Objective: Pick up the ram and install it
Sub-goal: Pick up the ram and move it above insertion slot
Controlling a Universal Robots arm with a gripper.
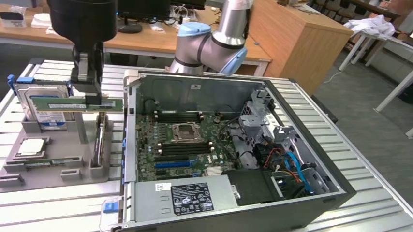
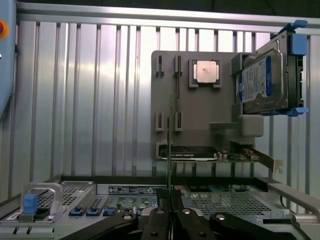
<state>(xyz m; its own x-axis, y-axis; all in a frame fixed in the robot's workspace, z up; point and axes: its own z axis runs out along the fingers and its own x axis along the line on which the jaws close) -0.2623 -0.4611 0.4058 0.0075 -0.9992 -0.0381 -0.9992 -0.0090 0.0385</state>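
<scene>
Over grey tray [image 1: 61,166], tool [image 1: 95,99] clamps the ram [image 1: 58,103].

The ram [image 1: 58,103] is a thin, long green circuit-board stick with small dark chips. It is held level in the air, standing on its long edge.

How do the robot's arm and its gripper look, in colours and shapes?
The arm is built of silver-grey round tubes, with light blue caps on its joints. The gripper is black: a thick rounded body above narrow fingers. The wrist view shows them as black linked bars with round silver pins.
</scene>
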